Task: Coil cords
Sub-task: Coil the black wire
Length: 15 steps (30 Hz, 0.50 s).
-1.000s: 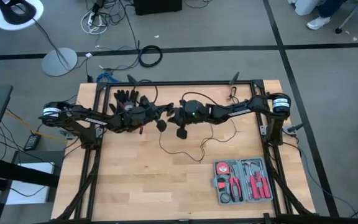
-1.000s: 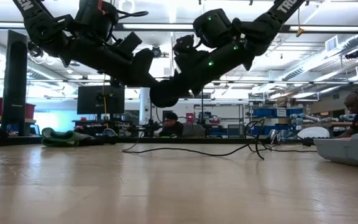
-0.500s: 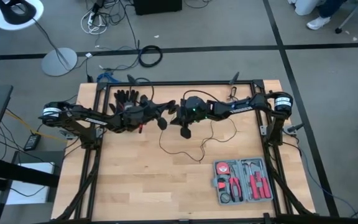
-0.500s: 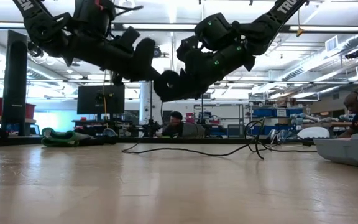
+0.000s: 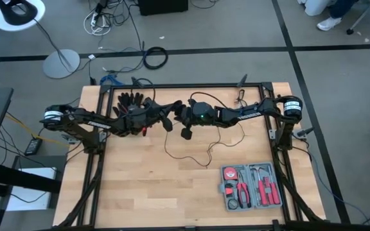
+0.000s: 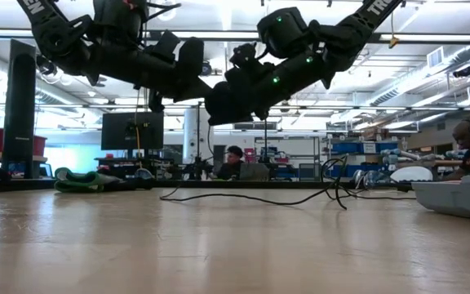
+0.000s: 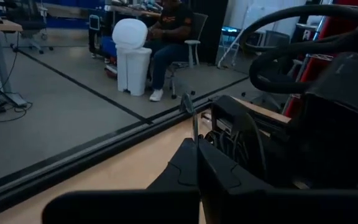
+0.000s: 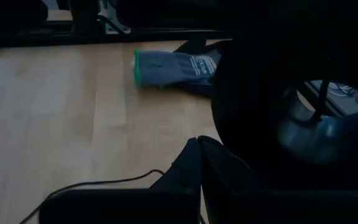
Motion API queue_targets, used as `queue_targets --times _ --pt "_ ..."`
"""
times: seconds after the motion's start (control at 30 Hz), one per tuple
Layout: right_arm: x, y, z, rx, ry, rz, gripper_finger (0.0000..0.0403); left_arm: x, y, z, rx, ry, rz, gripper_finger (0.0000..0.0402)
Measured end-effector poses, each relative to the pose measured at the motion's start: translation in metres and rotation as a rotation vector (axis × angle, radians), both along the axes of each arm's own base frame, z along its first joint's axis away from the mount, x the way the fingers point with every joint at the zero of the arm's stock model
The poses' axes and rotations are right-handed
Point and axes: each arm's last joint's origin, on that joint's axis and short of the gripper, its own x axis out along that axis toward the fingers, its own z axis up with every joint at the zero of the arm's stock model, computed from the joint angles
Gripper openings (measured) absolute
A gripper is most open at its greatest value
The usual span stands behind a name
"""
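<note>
The cord (image 5: 191, 156) is a thin black wire lying in loose bends on the wooden table, right of centre; it also shows in the low view (image 6: 251, 198) and the right wrist view (image 8: 92, 185). One strand (image 5: 166, 140) climbs toward my left gripper (image 5: 169, 119). Both grippers hang above the table's far middle, tips nearly meeting. My left gripper (image 7: 197, 146) is shut and points level toward the right. My right gripper (image 5: 181, 119) is shut too (image 8: 197, 144) and slants down toward the left. My left gripper: a strand of the cord rises from the table toward it, but the dark fingers hide the spot and I cannot tell whether they touch it. My right gripper: I cannot tell whether it touches the cord either; its own dark body covers that place.
A dark glove with a green cuff (image 8: 173, 65) lies at the far left of the table (image 5: 132, 99). An open grey tool case (image 5: 250, 186) sits near the right front corner. A black frame (image 5: 191, 86) rims the table. People sit in the room behind (image 6: 233, 163).
My left gripper has tipped its fingers up to about level and rolled a little, so its tip stands higher in the low view. My right gripper's tip has also swung up slightly. The cord on the table lies as before.
</note>
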Motion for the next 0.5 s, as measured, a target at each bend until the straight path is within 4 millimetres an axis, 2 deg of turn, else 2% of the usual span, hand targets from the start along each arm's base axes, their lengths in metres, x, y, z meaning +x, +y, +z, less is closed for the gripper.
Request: queue_targets --times 0.27,0.5 --pt "0.003 0.005 0.004 0.037 -0.060 -0.008 0.0000 0.000 0.000 -0.002 -0.001 0.018 -0.007 0.0000" --pt "-0.002 0.004 -0.006 0.076 0.047 -0.038 0.0000 0.000 -0.001 0.004 0.010 -0.041 -0.016 0.0000"
